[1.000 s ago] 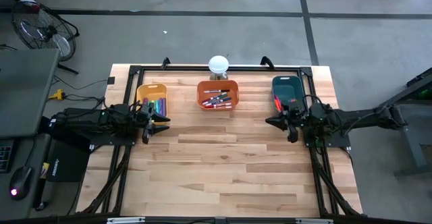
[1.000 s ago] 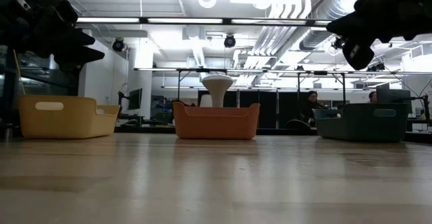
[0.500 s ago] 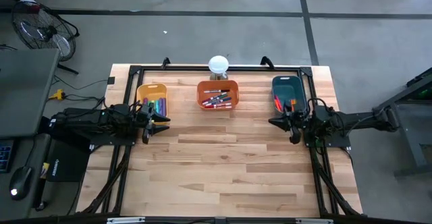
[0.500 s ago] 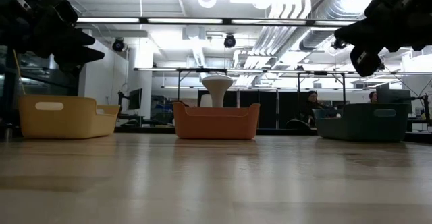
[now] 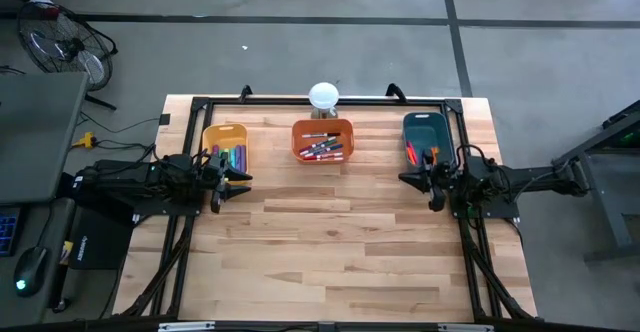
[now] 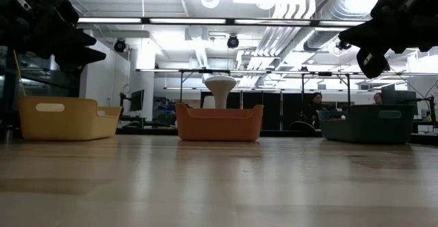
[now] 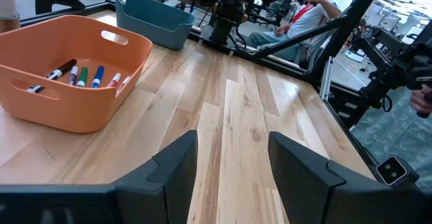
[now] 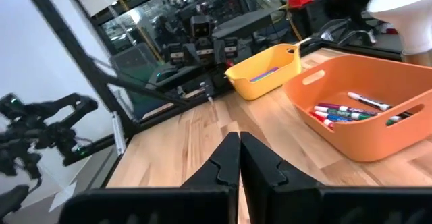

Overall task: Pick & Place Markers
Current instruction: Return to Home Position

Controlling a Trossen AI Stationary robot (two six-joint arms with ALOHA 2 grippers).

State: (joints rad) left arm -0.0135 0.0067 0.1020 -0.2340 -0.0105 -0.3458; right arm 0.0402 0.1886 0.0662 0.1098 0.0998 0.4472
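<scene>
- Pulled the right end effector (image 5: 412,181) a little back toward the right edge of the worktop (image 5: 340,252) over the last second; kept the left end effector (image 5: 240,184) where it was.
- Leaves the near half of the worktop as bare wooden boards.
- Holds the right end effector raised off the boards, at the near end of the teal bin (image 5: 427,118). Keeps its fingers (image 8: 226,158) pressed together on nothing and pointed inward across the worktop.
- Holds the left end effector raised too, at the near end of the yellow bin (image 5: 225,129). Spreads its fingers (image 7: 177,158) apart, empty, facing the right one with the middle boards between.
- Shows the markers (image 5: 322,149) all inside the three bins:
  - a mixed cluster in the orange bin (image 5: 322,124), in the middle;
  - purple and green ones in the yellow bin;
  - red or orange ones at the teal bin's near end.
- Places a white dome-topped object (image 5: 323,96) just behind the orange bin, at the far edge.
- Takes in a black frame rail (image 5: 280,100) along the far edge and, in the room beyond, a seated person (image 6: 316,105).
</scene>
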